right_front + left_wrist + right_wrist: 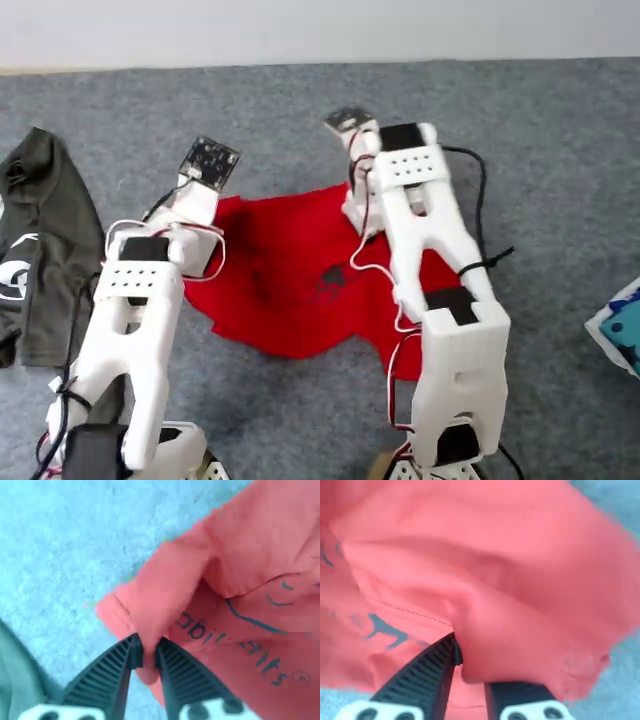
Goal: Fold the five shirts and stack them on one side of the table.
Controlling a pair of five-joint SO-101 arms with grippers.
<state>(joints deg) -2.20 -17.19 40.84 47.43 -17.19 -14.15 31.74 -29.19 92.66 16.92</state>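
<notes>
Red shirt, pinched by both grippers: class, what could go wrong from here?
1. The left gripper holds only a thin fold at the edge of the red shirt; it may slip out.
2. Cloth bunches over the right gripper, so the fold may come out creased.
3. The dark shirt lies close beside the left arm and might get dragged.

a robot lab: grey felt table (560, 150), white wall (300, 30).
</notes>
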